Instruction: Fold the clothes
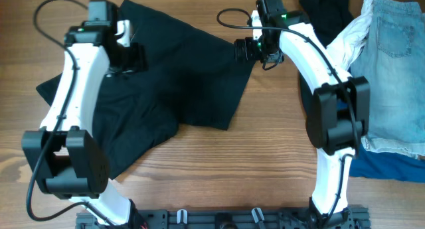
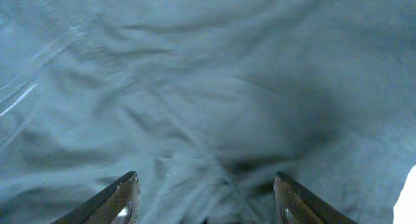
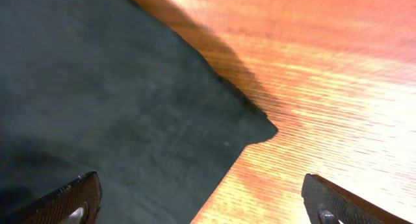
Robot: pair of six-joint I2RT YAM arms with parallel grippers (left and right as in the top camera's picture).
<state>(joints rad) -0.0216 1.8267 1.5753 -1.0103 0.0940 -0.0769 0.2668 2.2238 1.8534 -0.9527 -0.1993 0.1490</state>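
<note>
A plain black garment (image 1: 179, 76) lies spread and rumpled on the wooden table, left of centre. My left gripper (image 1: 129, 56) hangs open just above its wrinkled upper-left part, which fills the left wrist view (image 2: 208, 107); both fingers (image 2: 205, 198) are partway apart with nothing between them. My right gripper (image 1: 242, 51) is open over the garment's right corner (image 3: 260, 126), one finger above cloth, the other above bare wood. No white label shows.
A pile of other clothes sits at the right edge: a black piece (image 1: 325, 10), a white one (image 1: 348, 40), light denim (image 1: 395, 70) and bright blue cloth (image 1: 385, 168). Bare wood (image 1: 265, 169) lies in front.
</note>
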